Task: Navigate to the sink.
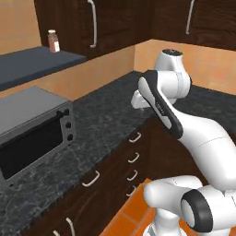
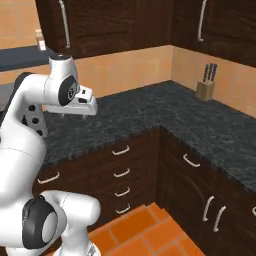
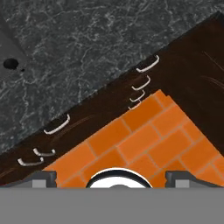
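Observation:
The sink is out of view. My arm is folded over the corner of a dark speckled counter (image 2: 150,107). The gripper (image 3: 111,178) points down, its fingertips (image 3: 43,177) spread wide apart and open with nothing between them. In the hand view it looks onto the counter edge (image 3: 87,52), the dark drawer fronts (image 3: 144,78) and the orange tiled floor (image 3: 144,135). My hand (image 1: 138,99) hangs above the counter in the left base view, and it appears as the hand (image 2: 85,104) in the right base view.
A grey toaster oven (image 1: 34,133) stands on the counter at the left. A wooden knife block (image 2: 204,86) sits against the far right wall. A small bottle (image 1: 54,40) rests on a dark shelf (image 1: 37,62). Dark wall cabinets (image 2: 120,25) hang above.

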Controlling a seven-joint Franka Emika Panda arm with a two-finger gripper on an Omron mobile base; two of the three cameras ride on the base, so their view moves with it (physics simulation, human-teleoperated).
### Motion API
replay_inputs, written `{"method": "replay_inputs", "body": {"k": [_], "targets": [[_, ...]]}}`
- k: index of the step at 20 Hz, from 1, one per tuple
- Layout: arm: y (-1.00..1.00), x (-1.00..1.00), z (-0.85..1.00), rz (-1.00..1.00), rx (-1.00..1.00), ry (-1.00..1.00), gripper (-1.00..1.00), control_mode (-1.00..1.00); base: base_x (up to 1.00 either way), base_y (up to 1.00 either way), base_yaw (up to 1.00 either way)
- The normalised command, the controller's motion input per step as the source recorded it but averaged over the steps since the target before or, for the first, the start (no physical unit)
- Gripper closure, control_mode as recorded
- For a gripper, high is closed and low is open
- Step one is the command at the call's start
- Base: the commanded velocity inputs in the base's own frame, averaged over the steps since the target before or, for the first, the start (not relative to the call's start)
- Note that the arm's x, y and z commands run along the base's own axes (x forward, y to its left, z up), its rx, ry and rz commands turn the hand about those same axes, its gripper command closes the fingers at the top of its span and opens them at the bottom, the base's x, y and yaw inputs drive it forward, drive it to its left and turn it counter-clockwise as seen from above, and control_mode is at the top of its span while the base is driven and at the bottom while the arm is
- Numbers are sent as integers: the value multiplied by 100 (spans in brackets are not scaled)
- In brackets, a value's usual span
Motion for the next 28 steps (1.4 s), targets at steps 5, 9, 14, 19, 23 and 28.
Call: {"method": "replay_inputs", "body": {"k": [5, 9, 14, 19, 23, 28], "targets": [[0, 0, 0, 0, 0, 0, -100, 100, 0, -72, -55], [0, 0, 0, 0, 0, 0, -100, 100, 0, -69, -57], [0, 0, 0, 0, 0, 0, -100, 100, 0, -70, -55], [0, 0, 0, 0, 0, 0, -100, 100, 0, -68, -54], [0, 0, 0, 0, 0, 0, -100, 100, 69, -4, -28], [0, 0, 0, 0, 0, 0, -100, 100, 68, -48, -25]]}}
